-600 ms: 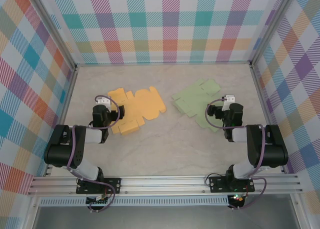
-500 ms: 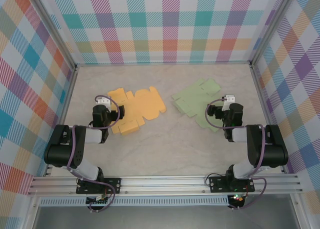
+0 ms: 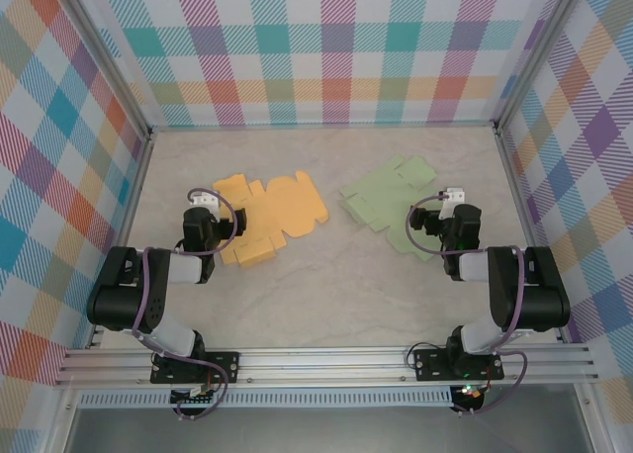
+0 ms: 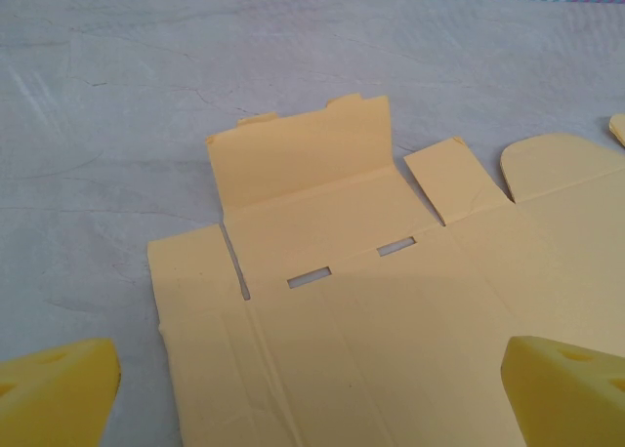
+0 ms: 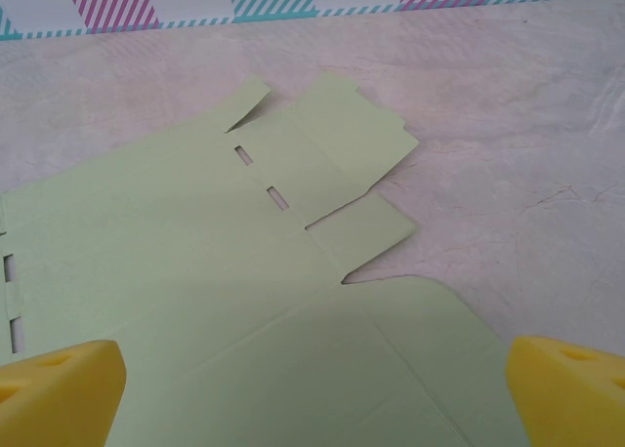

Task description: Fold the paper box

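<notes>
Two unfolded paper boxes lie flat on the marble table. The orange box blank (image 3: 272,216) is left of centre, the pale green box blank (image 3: 386,208) right of centre. My left gripper (image 3: 204,216) rests low at the orange blank's left edge. In its wrist view the blank (image 4: 391,291) spreads under wide-apart yellow fingertips (image 4: 59,388), with nothing between them. My right gripper (image 3: 450,214) sits at the green blank's right edge. It is open too, its yellow fingertips (image 5: 571,388) apart over the green sheet (image 5: 215,291). Neither gripper holds anything.
Checked walls (image 3: 326,47) close in the table on three sides, with metal posts (image 3: 504,127) at the back corners. The arm bases stand on a rail (image 3: 326,364) at the near edge. Bare tabletop (image 3: 336,285) lies between the arms.
</notes>
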